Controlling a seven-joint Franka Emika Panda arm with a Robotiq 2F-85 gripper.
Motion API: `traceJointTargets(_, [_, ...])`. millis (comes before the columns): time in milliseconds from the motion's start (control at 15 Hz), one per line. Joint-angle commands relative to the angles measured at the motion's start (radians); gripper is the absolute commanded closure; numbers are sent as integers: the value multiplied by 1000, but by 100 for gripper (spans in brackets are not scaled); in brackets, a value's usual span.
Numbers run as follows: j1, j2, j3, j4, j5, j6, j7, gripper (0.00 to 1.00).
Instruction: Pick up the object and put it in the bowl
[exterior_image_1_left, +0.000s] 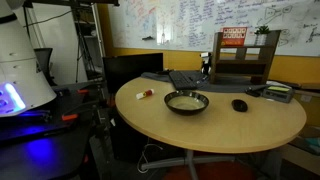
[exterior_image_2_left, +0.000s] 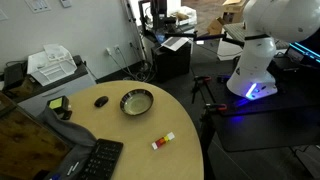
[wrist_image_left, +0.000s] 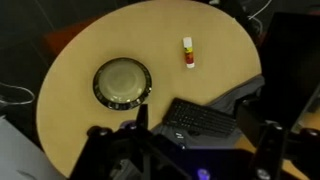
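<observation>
The object (wrist_image_left: 188, 53), a tiny red and whitish stick, lies on the round wooden table near its edge; it shows in both exterior views (exterior_image_1_left: 145, 94) (exterior_image_2_left: 163, 142). The bowl (wrist_image_left: 96, 84), dark-rimmed with a cream inside, stands empty near the table's middle, apart from the object, and shows in both exterior views (exterior_image_1_left: 187, 109) (exterior_image_2_left: 137, 113). My gripper (wrist_image_left: 205, 127) shows only in the wrist view and the second exterior view. It hangs high above the table's keyboard side, open and empty, far from both.
A black mouse (exterior_image_1_left: 239, 104) (exterior_image_2_left: 101, 100) lies beyond the bowl. A black keyboard (wrist_image_left: 200, 118) (exterior_image_2_left: 95, 160) lies under my gripper. A wooden rack (exterior_image_1_left: 245, 55) stands at the table's back. The white robot base (exterior_image_2_left: 255, 50) stands beside the table.
</observation>
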Motion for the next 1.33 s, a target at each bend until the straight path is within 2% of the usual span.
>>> traceJointTargets(0, [-33, 6, 28, 3, 16, -6, -14, 0])
traceJointTargets(67, [-33, 5, 28, 4, 16, -6, -14, 0])
traceJointTargets(200, [-42, 9, 73, -13, -38, 52, -1, 0])
traceJointTargets(400, [-2, 50, 191, -63, -88, 187, 41, 0])
traceJointTargets(600, [80, 178, 312, -80, -86, 323, 80, 0])
traceJointTargets(800, [108, 353, 410, -54, -137, 508, 176, 0])
traceJointTargets(1067, [109, 592, 453, 16, -210, 652, 251, 0])
traceJointTargets(1267, [106, 739, 467, 103, -165, 627, 213, 0])
